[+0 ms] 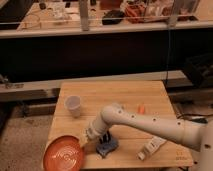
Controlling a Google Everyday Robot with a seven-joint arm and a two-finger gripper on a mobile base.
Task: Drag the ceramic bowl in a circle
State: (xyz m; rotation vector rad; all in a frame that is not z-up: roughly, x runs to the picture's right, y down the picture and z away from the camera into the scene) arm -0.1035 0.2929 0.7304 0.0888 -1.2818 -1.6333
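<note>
Ceramic bowl [62, 156] held at right rim by gripper [86, 145], jaws pinched narrowly on it, at table [125, 95] front-left corner. White cup [73, 105] seen upright farther back, apart.

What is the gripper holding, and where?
Apparently the ceramic bowl, by its rim nearest the arm, where the gripper sits; a firm hold cannot be confirmed.

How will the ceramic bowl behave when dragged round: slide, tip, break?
The ceramic bowl looks wide and shallow, so it should slide flat rather than tip. The tool is at its rim; pulling there may pivot it. It sits by the table corner; a fall could crack it.
</note>
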